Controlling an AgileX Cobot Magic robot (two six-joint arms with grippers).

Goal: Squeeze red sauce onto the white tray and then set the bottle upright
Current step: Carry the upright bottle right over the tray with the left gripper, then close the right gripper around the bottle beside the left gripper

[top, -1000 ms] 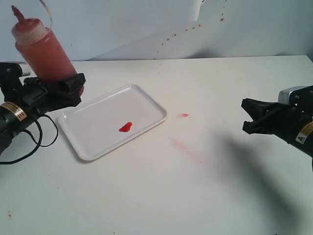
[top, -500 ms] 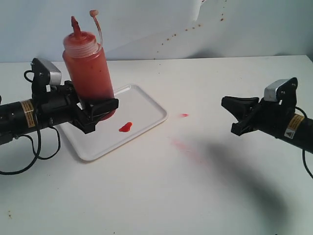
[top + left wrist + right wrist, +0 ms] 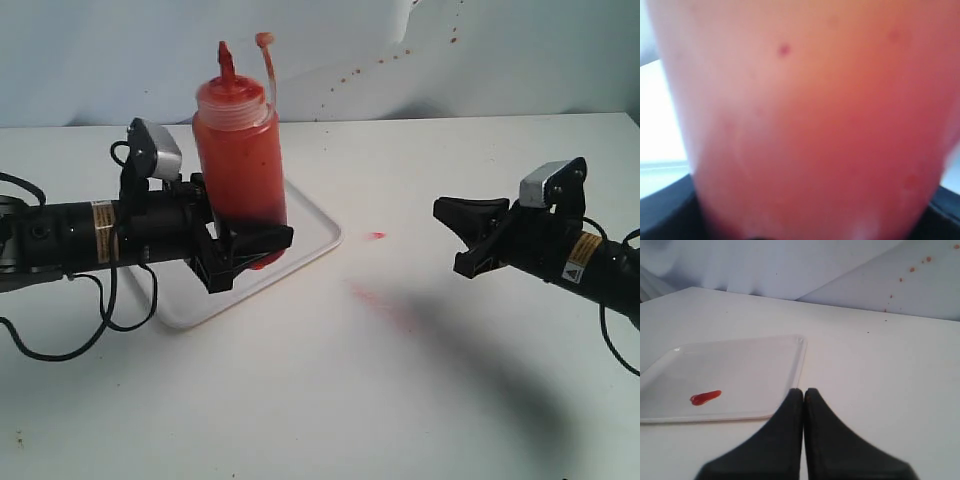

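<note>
The bottle (image 3: 238,150) is upright, translucent and full of red sauce, with its pointed red nozzle up and the small tip cap dangling on its tether. My left gripper (image 3: 245,245) is shut on its lower body, over the white tray (image 3: 318,232). Whether the base touches the tray I cannot tell. In the left wrist view the bottle (image 3: 805,125) fills the frame. A blob of red sauce (image 3: 705,397) lies on the tray (image 3: 745,362); in the exterior view it is hidden behind the bottle. My right gripper (image 3: 446,210) (image 3: 803,391) hovers shut and empty to the tray's right.
A faint red smear (image 3: 385,302) and a small red spot (image 3: 376,236) mark the white table between the tray and my right arm. The pale backdrop (image 3: 380,60) carries brown splatters. A black cable (image 3: 95,330) loops under my left arm.
My left gripper has carried the bottle rightward and down from the far left to over the tray, turning it upright and covering the blob. My right arm has moved left a little.
</note>
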